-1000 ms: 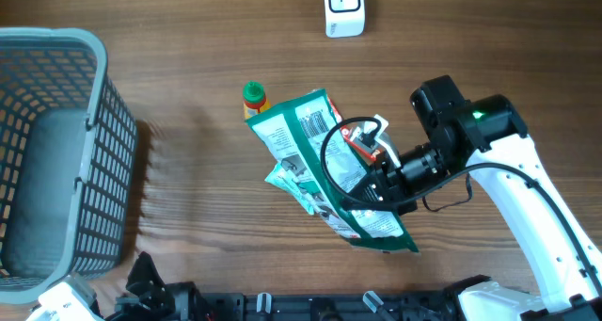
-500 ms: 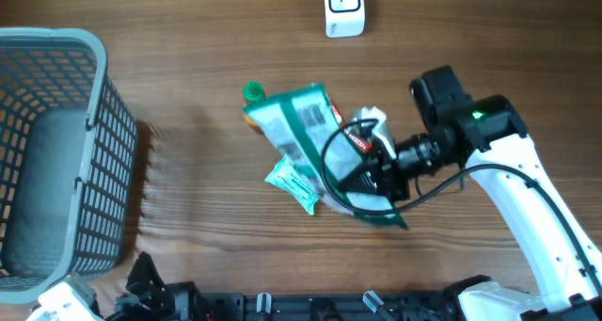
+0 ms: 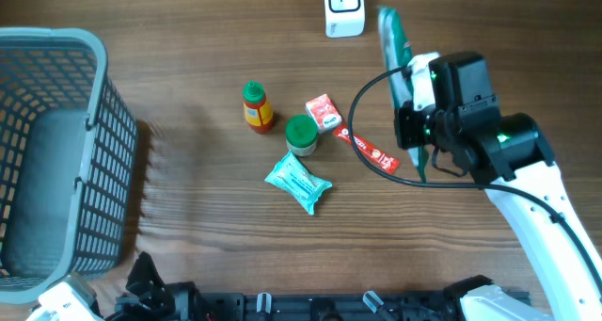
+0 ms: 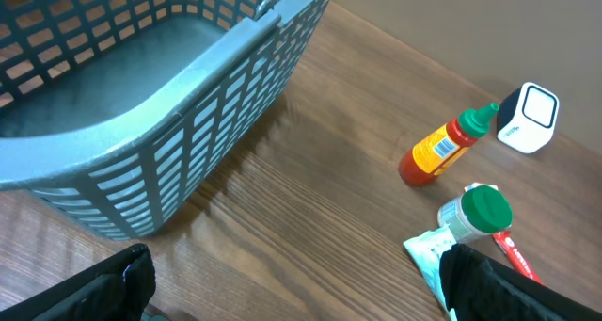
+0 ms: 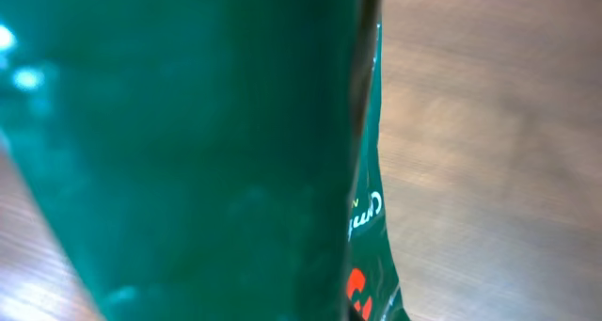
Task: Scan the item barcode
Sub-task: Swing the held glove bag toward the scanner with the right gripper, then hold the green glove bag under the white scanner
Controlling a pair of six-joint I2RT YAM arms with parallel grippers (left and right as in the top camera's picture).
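While the right pincer [image 3: 415,123] clamps it, left pincer [image 4: 301,293] wide, the green pouch [image 3: 388,31] stands edge-on.

Even light; blurry green bag [image 5: 188,152]

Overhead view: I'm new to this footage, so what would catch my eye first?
The right gripper holds a green bag on edge, right of centre, close to the white scanner at the far side of the table. A big grey basket fills the left side, with small groceries clustered in the middle.
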